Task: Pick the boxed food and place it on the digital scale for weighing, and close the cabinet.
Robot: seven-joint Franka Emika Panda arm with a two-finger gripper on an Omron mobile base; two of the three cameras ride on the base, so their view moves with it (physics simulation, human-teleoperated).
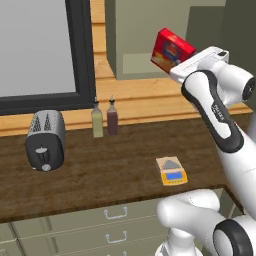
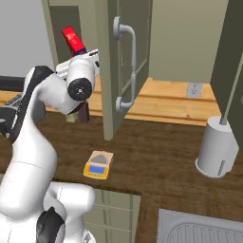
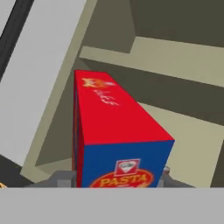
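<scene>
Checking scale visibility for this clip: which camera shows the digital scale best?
The left base view: the scale lies unobstructed on the wooden counter, its grey plate and blue display both readable. The right base view shows it too, clear but at a slant, below the open cabinet door.

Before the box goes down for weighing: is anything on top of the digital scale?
Nothing: the digital scale sits alone on the wooden counter, its grey plate bare. The boxed food is held up near the open cabinet.

Scale (image 1: pixel 172 171) on counter (image 1: pixel 100 175), right of toaster (image 1: pixel 46 139).
</scene>
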